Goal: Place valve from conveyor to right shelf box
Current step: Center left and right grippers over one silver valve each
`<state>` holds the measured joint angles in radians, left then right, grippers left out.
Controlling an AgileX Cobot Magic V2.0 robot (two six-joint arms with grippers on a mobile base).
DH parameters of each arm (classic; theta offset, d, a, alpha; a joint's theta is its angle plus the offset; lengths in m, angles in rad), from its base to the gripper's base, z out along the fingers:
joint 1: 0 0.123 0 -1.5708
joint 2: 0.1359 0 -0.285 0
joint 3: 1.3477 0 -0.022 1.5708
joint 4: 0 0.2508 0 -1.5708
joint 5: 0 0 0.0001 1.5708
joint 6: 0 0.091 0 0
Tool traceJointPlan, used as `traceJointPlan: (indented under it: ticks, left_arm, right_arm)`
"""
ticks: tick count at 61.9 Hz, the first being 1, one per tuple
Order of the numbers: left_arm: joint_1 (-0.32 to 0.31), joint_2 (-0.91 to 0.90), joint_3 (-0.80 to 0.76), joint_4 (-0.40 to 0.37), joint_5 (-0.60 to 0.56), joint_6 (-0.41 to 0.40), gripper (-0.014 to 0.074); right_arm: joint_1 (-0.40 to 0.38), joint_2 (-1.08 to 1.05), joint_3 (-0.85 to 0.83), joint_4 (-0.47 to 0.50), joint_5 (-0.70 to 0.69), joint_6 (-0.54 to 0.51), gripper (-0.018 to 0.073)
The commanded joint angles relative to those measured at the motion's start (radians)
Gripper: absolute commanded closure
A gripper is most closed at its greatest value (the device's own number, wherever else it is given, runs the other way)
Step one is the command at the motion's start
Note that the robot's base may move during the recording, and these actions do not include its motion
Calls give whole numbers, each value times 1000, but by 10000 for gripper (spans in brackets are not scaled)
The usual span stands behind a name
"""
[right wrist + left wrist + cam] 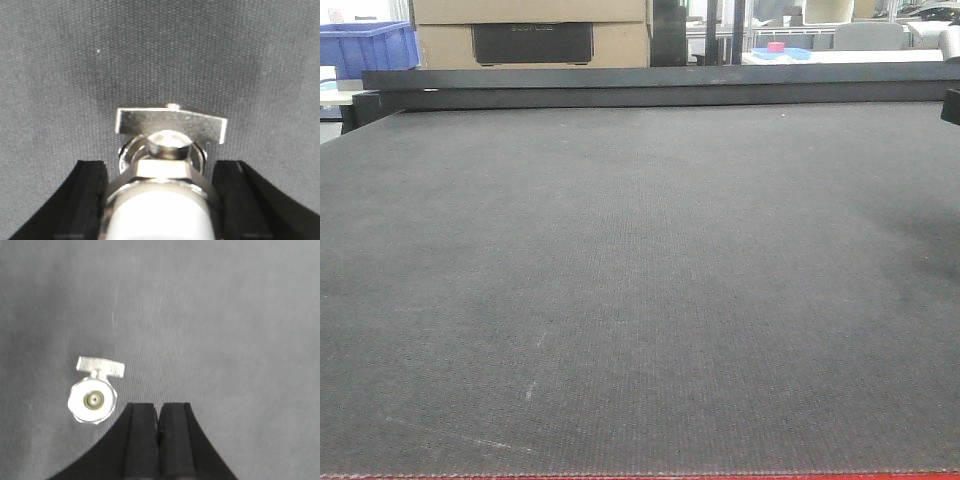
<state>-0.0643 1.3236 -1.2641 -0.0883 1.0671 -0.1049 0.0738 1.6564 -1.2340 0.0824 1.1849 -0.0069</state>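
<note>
In the right wrist view a silver valve (165, 150) with a flat T-handle (170, 124) and a white end sits between the black fingers (90, 195) of my right gripper (161, 165). Both fingers press its sides, so the gripper is shut on it above the conveyor (160, 50). In the left wrist view a second silver valve (93, 396) lies on the conveyor (225, 315), just left of and beyond my left gripper (159, 407). That gripper is shut with nothing in it. The right shelf box is out of view. The front view shows only the conveyor (620, 280), with no valve.
Behind the belt's far edge stand a blue bin (365, 45) at left, a cardboard box (530, 30) and a white table with a pink item (776, 47). A dark part (952, 105) pokes in at the right edge. The red frame (640, 477) lines the near edge.
</note>
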Motion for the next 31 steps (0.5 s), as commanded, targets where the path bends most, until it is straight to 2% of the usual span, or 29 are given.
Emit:
traceJointPlan:
  ticks: [1,6,13,19,25,31]
  left_arm:
    - [1,58,-52,31,46,-8,659]
    - [1,106,-86,64,71,-6,546]
    - [1,156,-102,109,90,4,341]
    - [1,187,-102,119,104,69,206]
    - [1,216,-102,121,108,119,148]
    - [11,244,-102,123,108,136,140]
  right_arm:
    - [-4,2,5,7,-11,0,727]
    - [-4,2,5,10,-11,0,727]
    - [-4,2,5,9,-13,0,727]
    - [-4,2,5,9,-18,0,727]
    - [-4,2,5,9,-22,0,727]
    - [-4,2,8,9,-22,0,727]
